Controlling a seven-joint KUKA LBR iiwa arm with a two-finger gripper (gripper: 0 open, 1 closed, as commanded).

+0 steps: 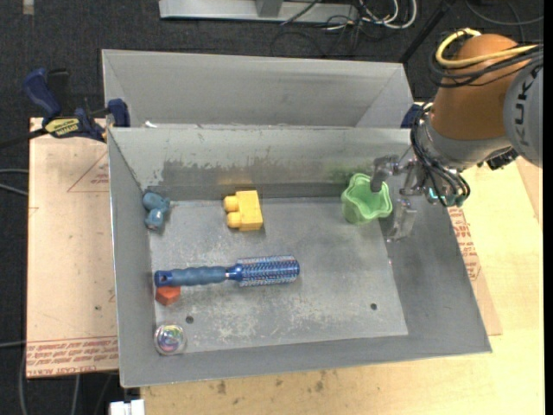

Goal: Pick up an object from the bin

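A: Camera view, then: where was the gripper (390, 204)?

B: Down at the right end of the bin (346, 301), near the back wall, hanging from the arm (471, 93) that reached in from the right.

A: Open or closed?

B: Open. Its fingers (402, 221) stood apart, with nothing clearly gripped.

A: What was nearest?

B: A green cup (363, 202) with a wavy rim, on the floor in the back right corner. One finger was at the cup's right rim. I couldn't tell whether it touched.

A: And the rest?

B: Well apart, to the left. A yellow block (243, 210) lay by the back wall and a small blue figure (156, 210) in the back left corner. A blue brush (229, 273) lay across the middle, its handle end just beside an orange piece (168, 295). A clear ball (169, 339) sat in the front left corner.
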